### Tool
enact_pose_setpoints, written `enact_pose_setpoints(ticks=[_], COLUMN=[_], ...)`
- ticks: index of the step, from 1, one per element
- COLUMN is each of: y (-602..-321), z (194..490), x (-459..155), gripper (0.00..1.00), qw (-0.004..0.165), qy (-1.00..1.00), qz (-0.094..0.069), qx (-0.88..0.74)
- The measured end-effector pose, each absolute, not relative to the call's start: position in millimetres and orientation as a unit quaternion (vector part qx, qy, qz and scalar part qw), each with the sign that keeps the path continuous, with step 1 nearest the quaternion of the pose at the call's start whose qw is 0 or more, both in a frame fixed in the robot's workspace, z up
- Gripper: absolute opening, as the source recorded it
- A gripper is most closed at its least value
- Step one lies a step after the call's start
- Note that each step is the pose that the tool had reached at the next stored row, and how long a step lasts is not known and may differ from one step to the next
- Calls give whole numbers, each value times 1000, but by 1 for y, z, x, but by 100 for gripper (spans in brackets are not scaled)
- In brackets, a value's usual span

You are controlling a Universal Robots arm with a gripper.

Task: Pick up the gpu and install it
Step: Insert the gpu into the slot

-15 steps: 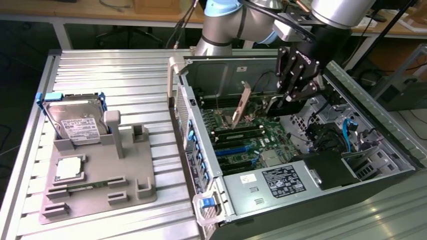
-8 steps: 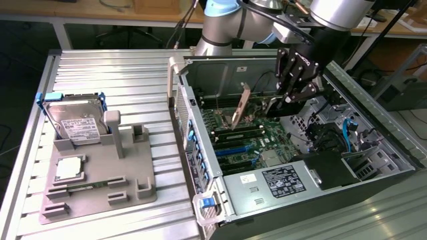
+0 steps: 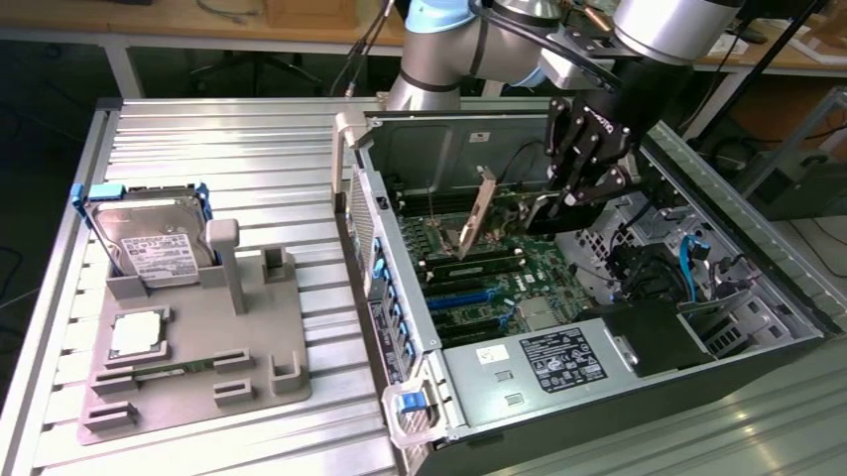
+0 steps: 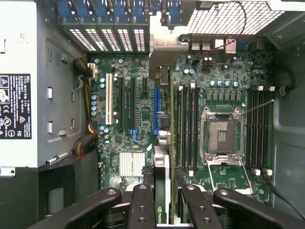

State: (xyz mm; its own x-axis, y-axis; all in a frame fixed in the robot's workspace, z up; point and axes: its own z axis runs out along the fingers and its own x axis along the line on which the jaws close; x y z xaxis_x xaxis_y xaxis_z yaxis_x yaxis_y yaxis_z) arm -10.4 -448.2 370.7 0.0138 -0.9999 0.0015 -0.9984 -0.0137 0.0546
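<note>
The hand (image 4: 164,205), pinching the gpu (image 4: 161,167) by its edge, hung over the blue slot (image 4: 156,112) inside the open case (image 3: 437,149) (install step, card seemingly unseated), so seating likely called for squaring card to slot.

The arm (image 3: 430,59) is silver-grey tubing with pale blue joint caps. Its gripper (image 3: 576,200) is black with white lettering on the side, and the black fingers (image 4: 142,205) carry round screw heads along their length.
</note>
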Motion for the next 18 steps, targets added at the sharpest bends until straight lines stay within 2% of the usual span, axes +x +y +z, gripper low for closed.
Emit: enact_pose_setpoints(ticks=[18], y=[-448], z=[362], x=[-10], gripper=[27], qw=[20], qy=[-702], qz=[-19], qx=[712])
